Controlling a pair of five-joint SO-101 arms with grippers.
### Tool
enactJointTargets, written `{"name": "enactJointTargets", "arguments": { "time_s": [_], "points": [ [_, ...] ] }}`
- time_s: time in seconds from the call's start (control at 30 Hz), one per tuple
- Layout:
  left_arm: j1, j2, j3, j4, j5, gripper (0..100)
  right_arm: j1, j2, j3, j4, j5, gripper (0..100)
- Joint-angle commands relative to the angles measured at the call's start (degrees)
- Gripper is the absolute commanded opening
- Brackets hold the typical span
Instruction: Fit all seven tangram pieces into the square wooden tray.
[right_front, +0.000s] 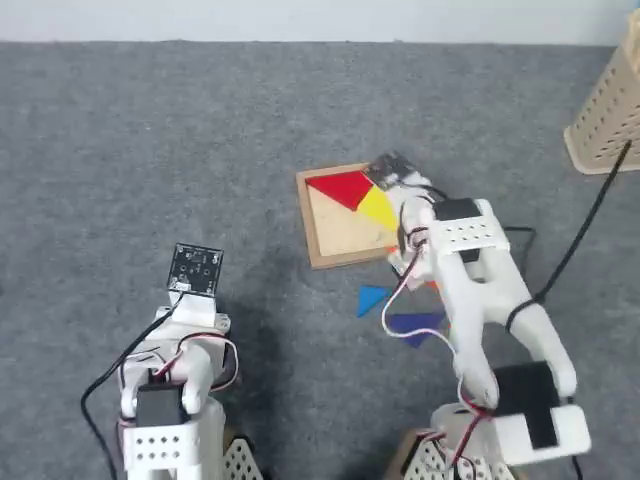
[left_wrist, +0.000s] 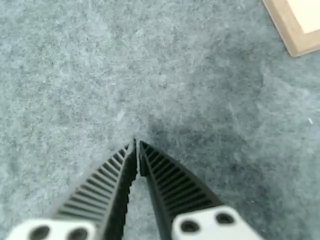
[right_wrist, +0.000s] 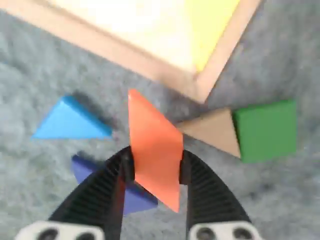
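Orientation matters most here: the orange piece (right_wrist: 154, 150), pinched across its width by the right gripper (right_wrist: 155, 167), is held just outside a corner of the tray (right_wrist: 150, 65), over the table. I judge it should clear the rim, be turned so its slanted edges match the free space beside yellow (right_front: 377, 206), and go down flat before release. Red (right_front: 338, 187) sits in the tray too. Green (right_wrist: 265, 130), tan (right_wrist: 212, 131), light blue (right_wrist: 70, 121) and dark blue (right_wrist: 82, 169) lie on the table near that corner. The left gripper (left_wrist: 136, 150), jaws together and empty, hangs over bare table.
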Motion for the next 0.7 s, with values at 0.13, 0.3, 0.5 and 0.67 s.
{"name": "enactJointTargets", "arguments": {
  "time_s": [0.13,0.3,0.5,0.67],
  "points": [
    [-0.3,0.0,-0.5,0.3,-0.5,1,-10.5,3.1,-22.4,9.6,-1.5,2.7],
    [-0.3,0.0,-0.5,0.3,-0.5,1,-13.8,19.7,-40.2,14.1,-1.8,2.4],
    [-0.3,0.0,-0.5,0.3,-0.5,1,-13.9,35.5,-52.0,14.3,-6.0,2.4],
    [-0.3,0.0,-0.5,0.3,-0.5,1,-13.3,40.1,-55.5,14.0,-5.9,2.7]
  ]
}}
